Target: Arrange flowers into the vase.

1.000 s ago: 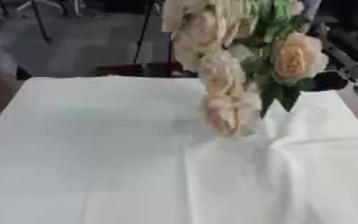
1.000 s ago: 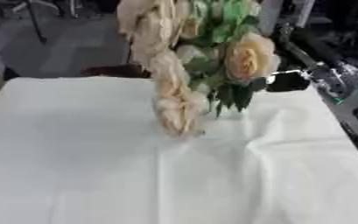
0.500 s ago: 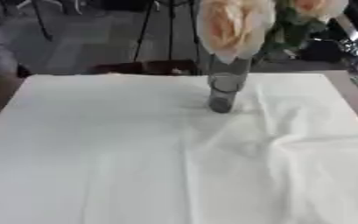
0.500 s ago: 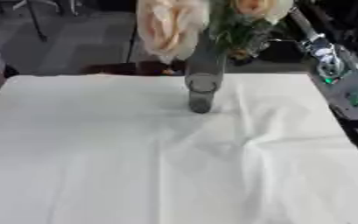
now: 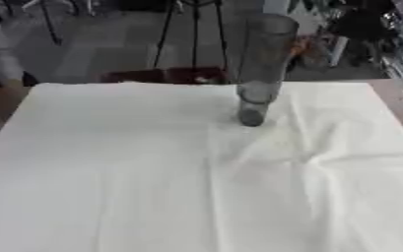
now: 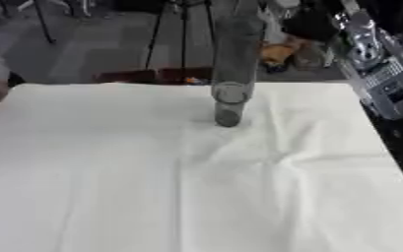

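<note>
We saw the tall glass vase (image 5: 258,74) standing upright at the far middle of the desk (image 5: 152,187), on its white cloth (image 6: 110,172); our right arm (image 6: 377,69) showed, but its fingers we could not tell.

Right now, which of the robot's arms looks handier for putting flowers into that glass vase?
Probably the right: its silver arm shows at the right edge, nearest the vase. No left arm or flowers show.
</note>
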